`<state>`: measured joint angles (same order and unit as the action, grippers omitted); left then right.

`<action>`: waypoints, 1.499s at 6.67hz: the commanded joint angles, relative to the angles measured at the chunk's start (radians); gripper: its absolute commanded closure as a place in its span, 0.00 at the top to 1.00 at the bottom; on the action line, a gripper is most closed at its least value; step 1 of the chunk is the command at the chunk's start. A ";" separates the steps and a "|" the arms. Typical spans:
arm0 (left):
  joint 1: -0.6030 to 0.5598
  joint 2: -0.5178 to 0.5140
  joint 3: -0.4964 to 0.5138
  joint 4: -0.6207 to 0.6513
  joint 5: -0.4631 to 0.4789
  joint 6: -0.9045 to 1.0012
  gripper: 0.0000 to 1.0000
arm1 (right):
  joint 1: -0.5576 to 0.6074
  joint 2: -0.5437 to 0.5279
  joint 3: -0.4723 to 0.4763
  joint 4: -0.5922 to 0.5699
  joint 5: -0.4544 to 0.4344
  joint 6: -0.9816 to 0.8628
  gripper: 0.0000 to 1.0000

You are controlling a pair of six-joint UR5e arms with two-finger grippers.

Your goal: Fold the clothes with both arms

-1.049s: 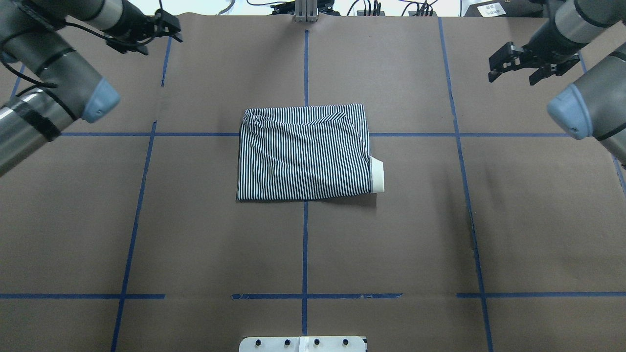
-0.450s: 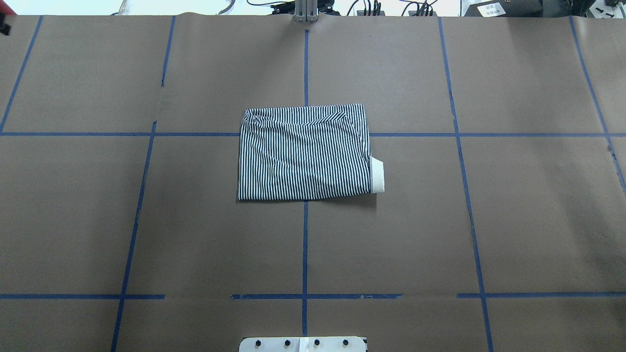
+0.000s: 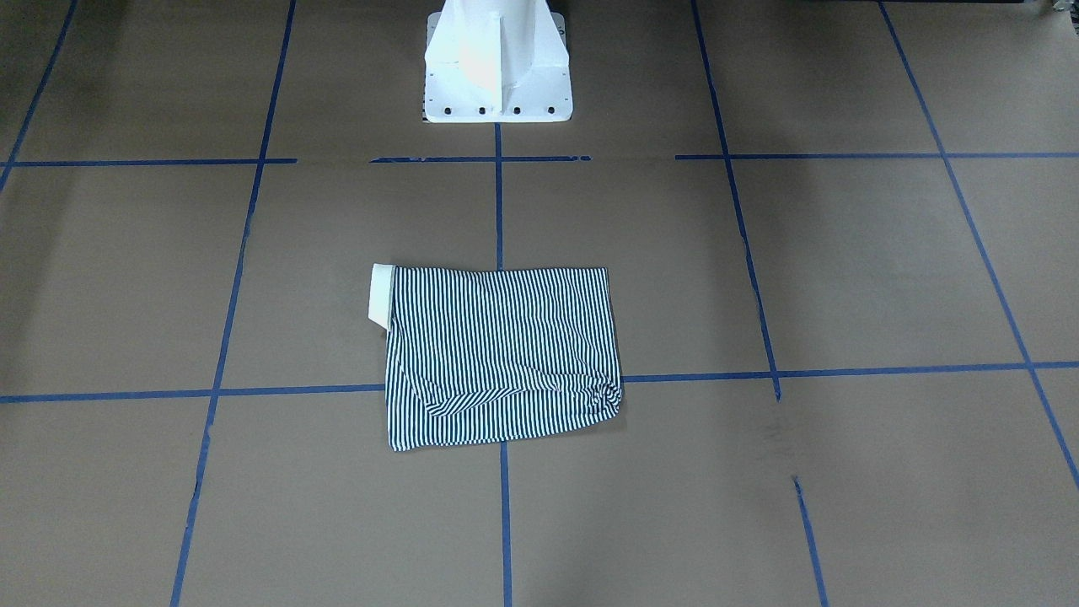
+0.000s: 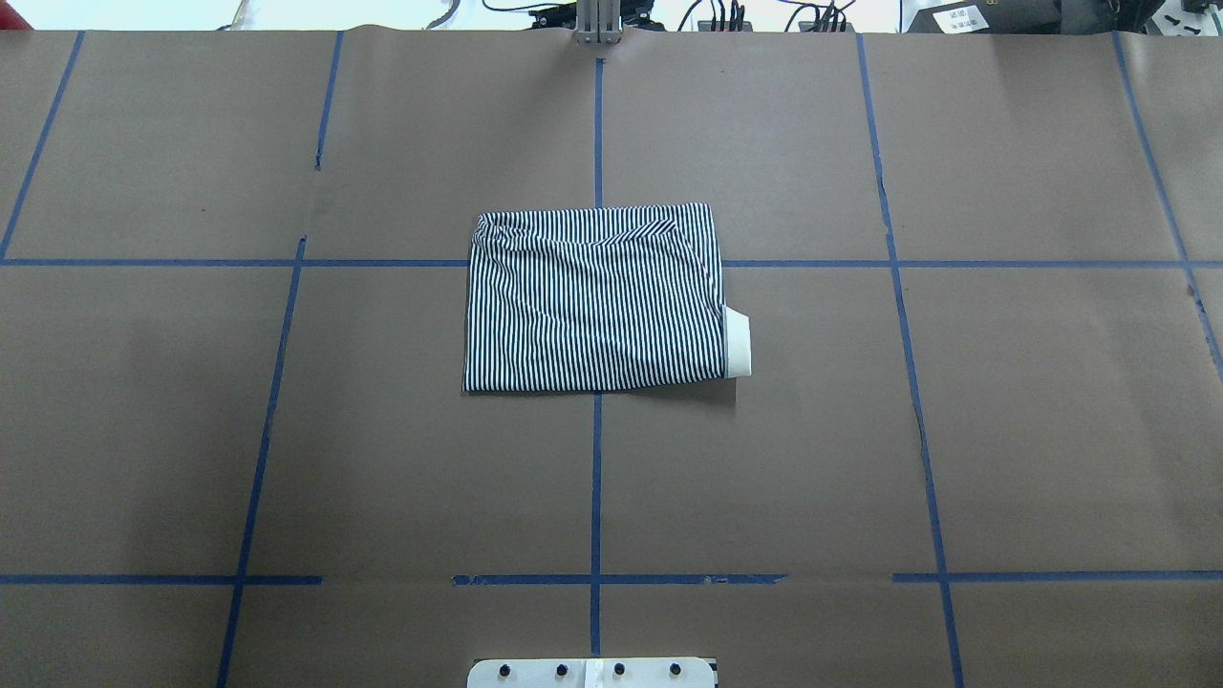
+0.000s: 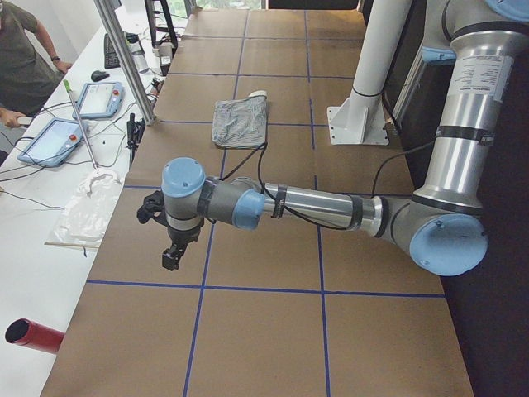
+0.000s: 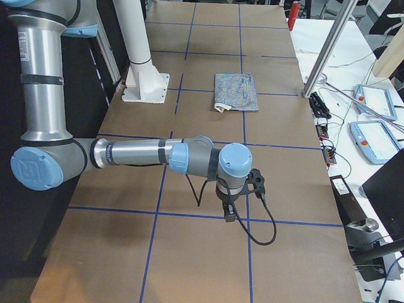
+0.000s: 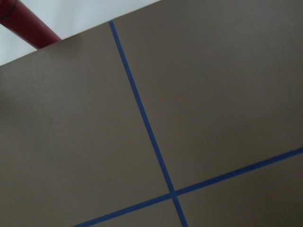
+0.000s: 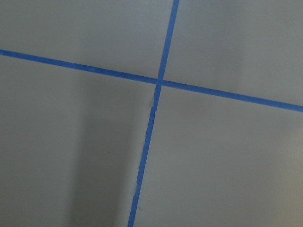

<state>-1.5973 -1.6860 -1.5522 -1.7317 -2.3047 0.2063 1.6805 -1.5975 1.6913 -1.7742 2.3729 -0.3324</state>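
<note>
The clothes, a navy-and-white striped shirt [image 4: 592,306], lie folded into a flat rectangle at the table's middle, with a cream collar [image 4: 737,344] poking out at one corner. The same shirt [image 3: 501,354] lies alone in the front-facing view. Neither arm shows in the overhead view. In the left side view my left gripper [image 5: 169,252] hangs over bare table far from the shirt [image 5: 240,122]. In the right side view my right gripper [image 6: 228,211] hangs just as far from the shirt [image 6: 235,91]. Both grippers are open. Both wrist views show brown paper and blue tape, the left one also a red tube and a white surface.
The white pedestal base [image 3: 496,93] stands at the robot's edge of the table. Blue tape lines grid the brown paper. A side bench holds teach pendants [image 5: 58,141] and cables, with a person [image 5: 21,58] beside it. A red tube [image 5: 33,335] lies past the table's end.
Both arms, at the overhead view's upper corners one second ago, have swung out of that view. The folded shirt has not moved.
</note>
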 commanded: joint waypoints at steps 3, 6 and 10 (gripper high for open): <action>-0.007 0.109 0.031 -0.119 0.033 0.016 1.00 | 0.010 -0.056 -0.002 0.029 0.006 0.007 1.00; -0.007 0.120 -0.112 0.232 0.031 0.018 1.00 | 0.010 -0.048 -0.021 0.050 0.018 0.120 1.00; -0.006 0.137 -0.101 0.225 0.030 0.022 1.00 | -0.027 -0.053 -0.044 0.252 0.016 0.286 1.00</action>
<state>-1.6031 -1.5539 -1.6515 -1.5061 -2.2733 0.2275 1.6693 -1.6498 1.6606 -1.5782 2.3906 -0.0638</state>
